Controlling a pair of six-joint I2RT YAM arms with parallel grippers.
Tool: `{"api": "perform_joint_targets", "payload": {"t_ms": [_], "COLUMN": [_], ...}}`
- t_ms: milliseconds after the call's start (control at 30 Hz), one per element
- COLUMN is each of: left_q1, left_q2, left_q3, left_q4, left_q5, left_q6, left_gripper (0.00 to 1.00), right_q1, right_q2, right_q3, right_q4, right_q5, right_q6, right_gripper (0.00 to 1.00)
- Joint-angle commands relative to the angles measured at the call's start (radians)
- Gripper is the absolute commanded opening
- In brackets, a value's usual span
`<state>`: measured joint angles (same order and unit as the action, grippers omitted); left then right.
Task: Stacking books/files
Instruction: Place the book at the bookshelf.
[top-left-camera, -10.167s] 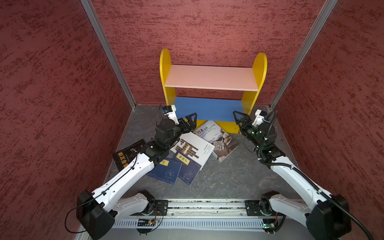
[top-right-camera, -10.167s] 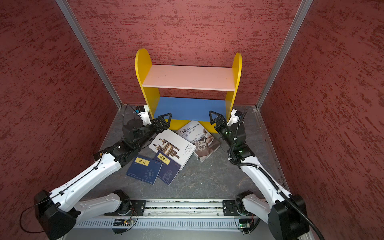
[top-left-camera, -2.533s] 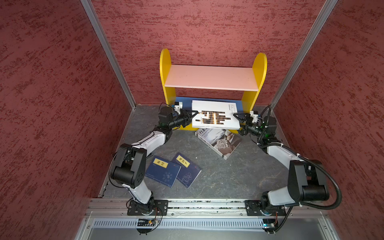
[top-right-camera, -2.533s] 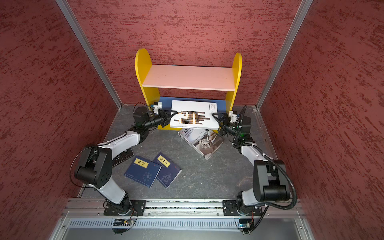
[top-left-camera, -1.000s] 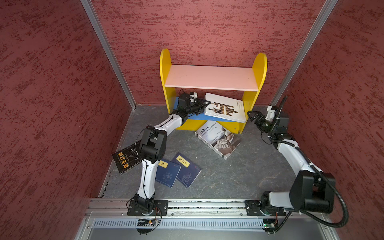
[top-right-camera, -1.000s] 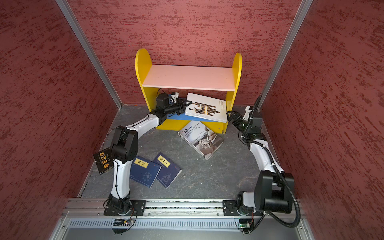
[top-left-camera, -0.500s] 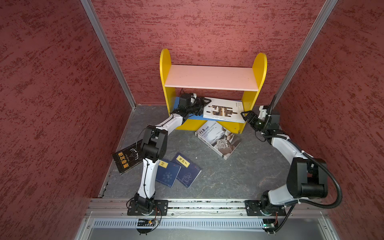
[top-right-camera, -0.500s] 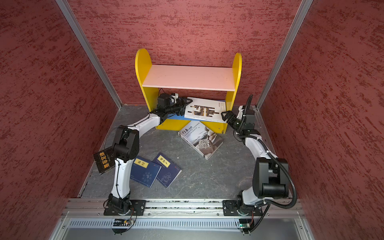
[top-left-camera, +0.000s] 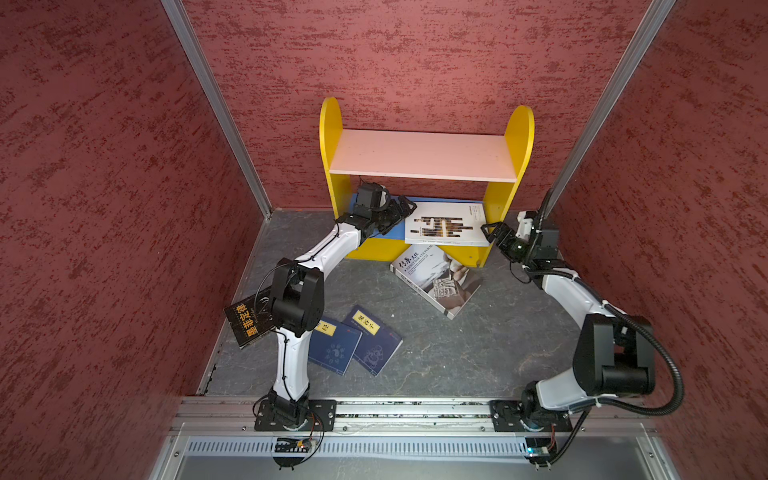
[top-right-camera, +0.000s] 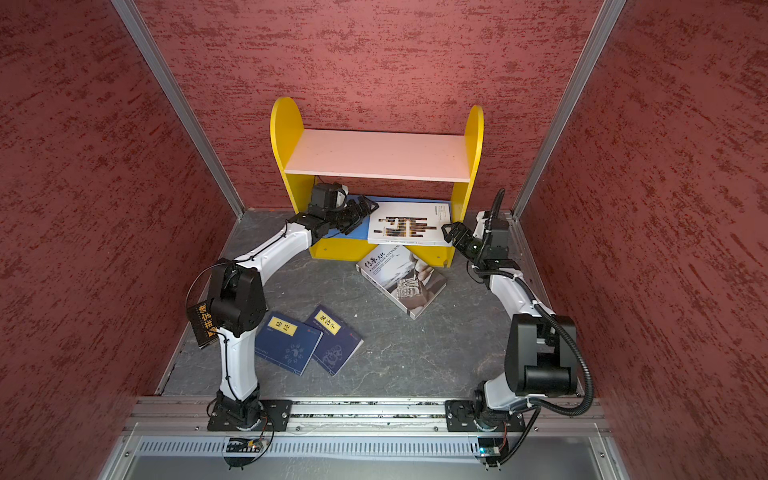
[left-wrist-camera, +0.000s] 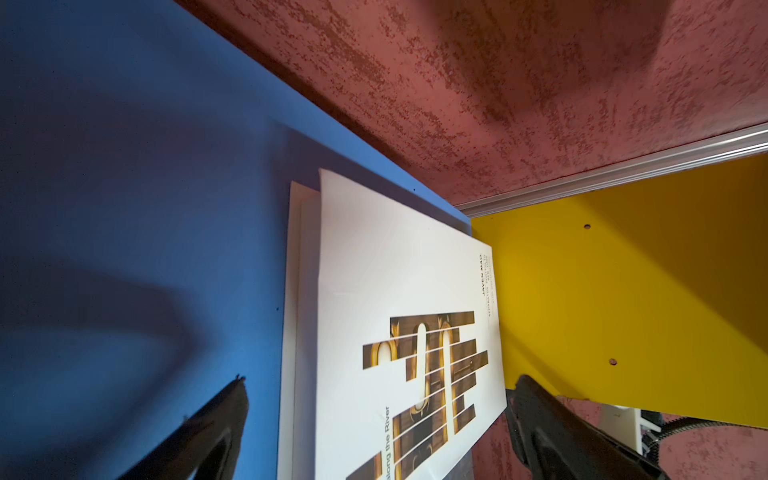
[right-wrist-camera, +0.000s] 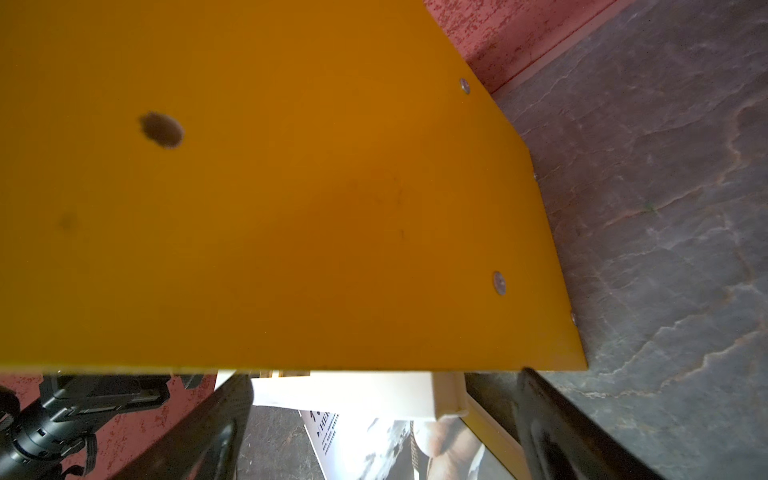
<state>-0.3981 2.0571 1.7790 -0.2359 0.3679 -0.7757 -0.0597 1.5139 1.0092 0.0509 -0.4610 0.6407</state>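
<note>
A white book with brown bars (top-left-camera: 444, 224) (left-wrist-camera: 395, 291) lies flat on the blue lower shelf (top-left-camera: 397, 228), its near edge past the shelf's front. My left gripper (top-left-camera: 405, 214) (left-wrist-camera: 380, 380) stands open at the book's left edge, jaws wide of it. At the book's right front corner my right gripper (top-left-camera: 489, 235) (right-wrist-camera: 384, 378) is open and holds nothing. A grey-covered book (top-left-camera: 436, 278) lies on the floor below the shelf. Two navy books (top-left-camera: 336, 349) (top-left-camera: 372, 345) lie side by side nearer the front. A black book with gold characters (top-left-camera: 247, 320) leans at the left wall.
The yellow bookshelf (top-left-camera: 330, 137) has a pink top board (top-left-camera: 424, 153) over the blue shelf. Its right side panel (right-wrist-camera: 291, 187) is right in front of my right wrist. Red walls close in three sides. A metal rail (top-left-camera: 415, 409) runs along the front.
My left gripper has opened and let go of the white book, which went from tilted to flat on the blue shelf. The right gripper has moved in to the book's right corner.
</note>
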Motion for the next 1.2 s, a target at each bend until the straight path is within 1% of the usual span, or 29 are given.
{"api": "perform_joint_targets", "payload": {"t_ms": [0, 67, 100, 233, 467, 667, 833, 1033, 1167], "left_q1": [-0.018, -0.026, -0.029, -0.040, -0.048, -0.050, -0.053, -0.053, -0.053], "left_q2": [-0.007, -0.004, -0.002, 0.017, 0.030, 0.027, 0.028, 0.031, 0.035], "left_q3": [0.023, 0.022, 0.019, 0.025, 0.030, 0.027, 0.025, 0.026, 0.029], "left_q4": [-0.085, -0.078, -0.071, -0.022, -0.020, -0.020, -0.006, -0.002, 0.005], "left_q5": [-0.005, -0.001, 0.004, 0.044, 0.065, 0.078, 0.090, 0.100, 0.103], "left_q6": [0.059, 0.048, 0.042, 0.008, -0.012, -0.007, -0.015, -0.017, -0.021], "left_gripper": [0.99, 0.99, 0.99, 1.00, 1.00, 0.99, 0.99, 0.99, 0.99], "right_q1": [0.006, 0.005, 0.004, 0.005, 0.005, 0.005, 0.005, 0.004, 0.006], "right_q2": [-0.039, -0.055, -0.093, -0.145, -0.189, -0.161, -0.112, -0.066, -0.066], "right_q3": [0.014, 0.007, 0.005, -0.022, -0.105, -0.145, -0.161, -0.160, -0.159], "right_q4": [-0.038, -0.070, -0.092, -0.172, -0.152, -0.096, 0.032, 0.033, 0.043], "right_q5": [-0.021, -0.030, -0.034, -0.029, -0.052, -0.047, -0.047, -0.046, -0.042], "right_q6": [-0.053, -0.076, -0.094, -0.138, -0.103, -0.078, 0.009, 0.005, 0.012], "right_gripper": [0.99, 0.99, 0.99, 0.99, 0.99, 0.99, 0.99, 0.97, 0.96]}}
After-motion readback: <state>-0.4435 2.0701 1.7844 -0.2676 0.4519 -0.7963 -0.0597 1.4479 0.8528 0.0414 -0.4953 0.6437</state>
